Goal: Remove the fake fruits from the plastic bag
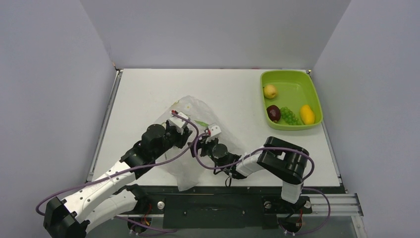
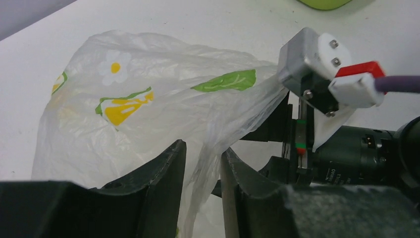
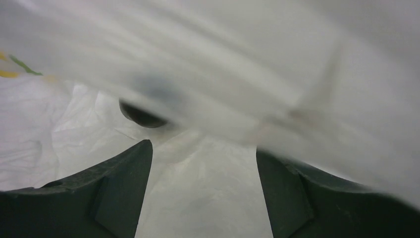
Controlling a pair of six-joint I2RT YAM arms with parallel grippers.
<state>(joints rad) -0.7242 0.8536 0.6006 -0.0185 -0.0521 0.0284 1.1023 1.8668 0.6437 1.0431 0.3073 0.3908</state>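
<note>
Shows, nearest, left gripper [image 2: 203, 148] parted narrowly, film of the plastic bag [image 2: 148, 114] threading the gap, seemingly unclamped; right gripper [image 3: 203, 148] spread wide amid the bag's folds, holding nothing. Likely handles as light, limp, slippery, tear-prone film; best pinched at a bunched mouth edge. Farther right, places 4 fake fruits [image 1: 289, 116] in lime-green tray [image 1: 294, 91], well apart from bag.

Both arms, left arm [image 1: 94, 198] and right arm [image 1: 285, 163], combine white shells with black joint housings, and purple cables [image 1: 171, 157] loop off them. The right wrist's camera block [image 2: 309, 62] is grey and white with silver screws [image 2: 335, 44] and a red clip [image 2: 360, 69]. The left tool [image 2: 203, 156] has dark moulded fingers [image 2: 158, 198].
</note>
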